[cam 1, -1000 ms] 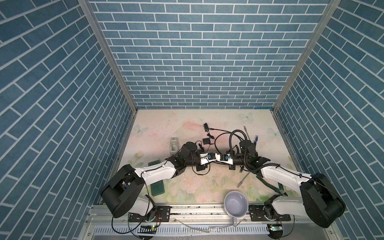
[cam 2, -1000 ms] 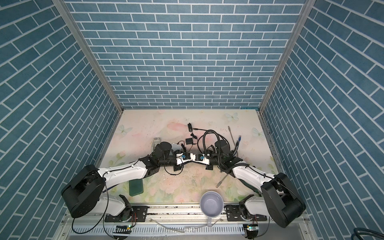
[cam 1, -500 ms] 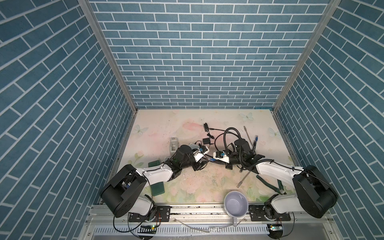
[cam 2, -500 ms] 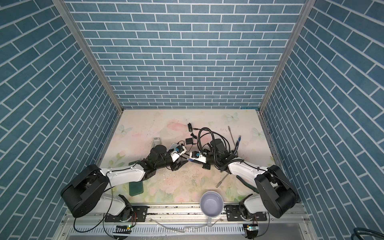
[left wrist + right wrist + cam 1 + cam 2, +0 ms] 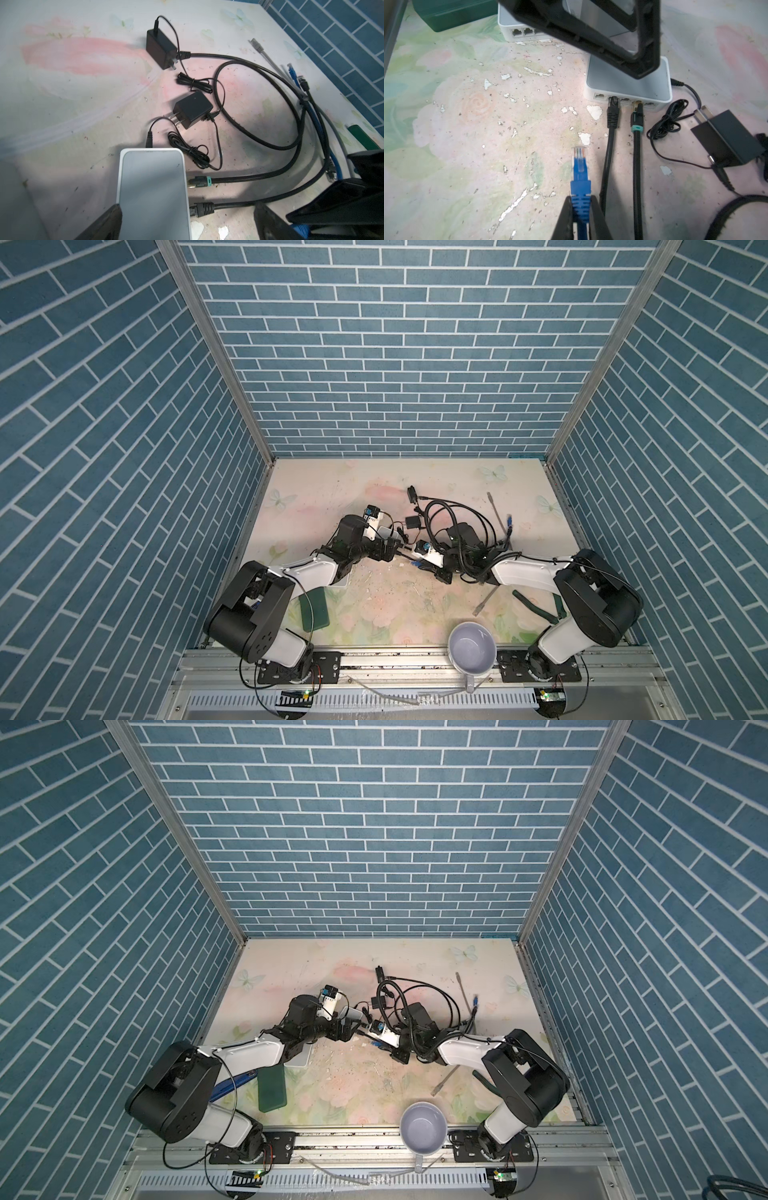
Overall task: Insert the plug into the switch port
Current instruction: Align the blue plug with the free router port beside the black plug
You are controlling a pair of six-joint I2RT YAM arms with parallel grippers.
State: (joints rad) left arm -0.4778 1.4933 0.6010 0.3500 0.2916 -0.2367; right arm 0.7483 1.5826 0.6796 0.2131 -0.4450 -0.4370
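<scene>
Item: blue plug [image 5: 579, 166], pinched in our right hand [image 5: 580, 209]; left hand [image 5: 187, 207] spread wide astride switch [image 5: 623, 83], gripping nothing. We should align squarely with free port [image 5: 600, 96].

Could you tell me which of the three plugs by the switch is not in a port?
The blue plug, held in the right end effector; the black plug and teal-banded plug sit in the switch.
</scene>
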